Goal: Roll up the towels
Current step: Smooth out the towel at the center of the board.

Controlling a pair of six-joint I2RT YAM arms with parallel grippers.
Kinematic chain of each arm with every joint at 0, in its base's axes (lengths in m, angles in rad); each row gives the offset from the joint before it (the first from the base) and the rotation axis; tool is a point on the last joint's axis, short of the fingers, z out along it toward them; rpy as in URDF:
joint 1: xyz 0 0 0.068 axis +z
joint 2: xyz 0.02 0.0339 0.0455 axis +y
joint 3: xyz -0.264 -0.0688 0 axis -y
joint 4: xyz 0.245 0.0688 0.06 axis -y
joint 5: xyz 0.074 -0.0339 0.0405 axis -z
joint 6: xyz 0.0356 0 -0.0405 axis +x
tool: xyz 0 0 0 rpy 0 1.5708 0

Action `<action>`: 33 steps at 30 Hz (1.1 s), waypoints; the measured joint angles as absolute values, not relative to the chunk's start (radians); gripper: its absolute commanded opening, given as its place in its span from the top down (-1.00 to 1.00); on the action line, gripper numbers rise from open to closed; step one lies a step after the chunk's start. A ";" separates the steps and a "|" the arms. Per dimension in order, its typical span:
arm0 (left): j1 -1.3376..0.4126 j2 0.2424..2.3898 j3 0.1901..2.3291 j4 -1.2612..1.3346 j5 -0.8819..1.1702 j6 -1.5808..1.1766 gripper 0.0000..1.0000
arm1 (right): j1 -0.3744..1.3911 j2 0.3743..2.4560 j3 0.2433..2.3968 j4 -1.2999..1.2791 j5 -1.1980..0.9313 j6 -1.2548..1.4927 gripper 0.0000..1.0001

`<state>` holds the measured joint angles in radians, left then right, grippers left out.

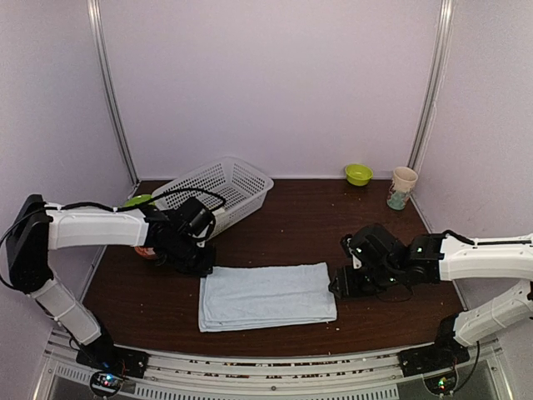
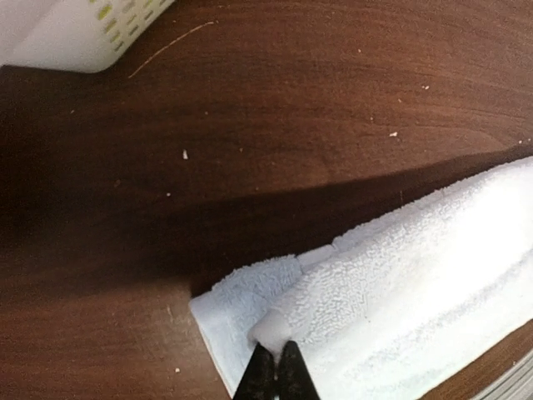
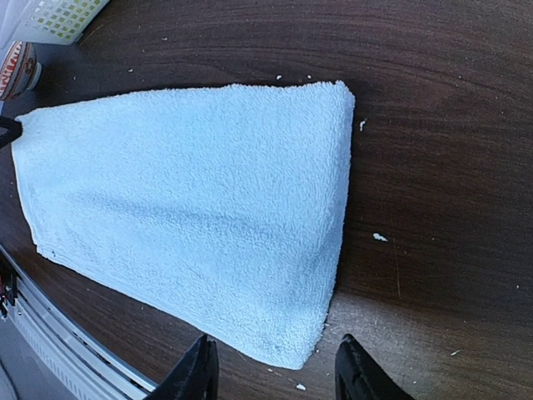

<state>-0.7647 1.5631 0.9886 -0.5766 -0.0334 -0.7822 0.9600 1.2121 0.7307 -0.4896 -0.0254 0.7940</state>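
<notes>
The pale blue towel (image 1: 266, 296) lies folded flat on the dark wooden table, between my two arms. My left gripper (image 1: 202, 268) is at its far left corner, shut on a pinch of the top layer (image 2: 279, 329), which is lifted off the layer below. My right gripper (image 1: 337, 287) is open just off the towel's right edge; its two fingers straddle the near right corner (image 3: 291, 354) without touching it. The towel also fills the right wrist view (image 3: 183, 208). A bit of a lime-green dish (image 1: 138, 200) shows behind my left arm.
A white mesh basket (image 1: 218, 190) lies tilted behind my left gripper. A small green bowl (image 1: 358, 173) and a paper cup (image 1: 403, 187) stand at the back right. A red-patterned object (image 1: 146, 251) sits under my left arm. The table's near edge has a metal rail (image 1: 266, 367).
</notes>
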 measured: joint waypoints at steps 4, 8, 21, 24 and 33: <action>-0.766 1.478 0.928 -0.576 -0.049 -0.809 1.00 | 0.960 1.240 0.724 -0.445 -0.026 0.812 0.05; -0.766 1.481 0.867 -0.579 -0.060 -0.826 1.00 | 0.960 1.290 0.708 -0.388 -0.039 0.824 0.07; -0.766 1.551 0.805 -0.569 -0.108 -0.833 0.83 | 0.997 1.489 0.693 -0.311 -0.083 0.838 0.11; -0.768 1.551 0.805 -0.572 -0.118 -0.822 0.32 | 1.004 1.494 0.695 -0.309 -0.082 0.834 0.09; -0.773 1.448 0.837 -0.712 -0.132 -0.761 -0.22 | 1.010 1.444 0.693 -0.365 -0.081 0.817 -0.05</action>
<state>-0.7731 1.4475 0.8371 -0.7124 -0.1318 -0.7609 1.0100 1.4437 0.6933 -0.3649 -0.0814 0.8165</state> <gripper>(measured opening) 0.605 0.508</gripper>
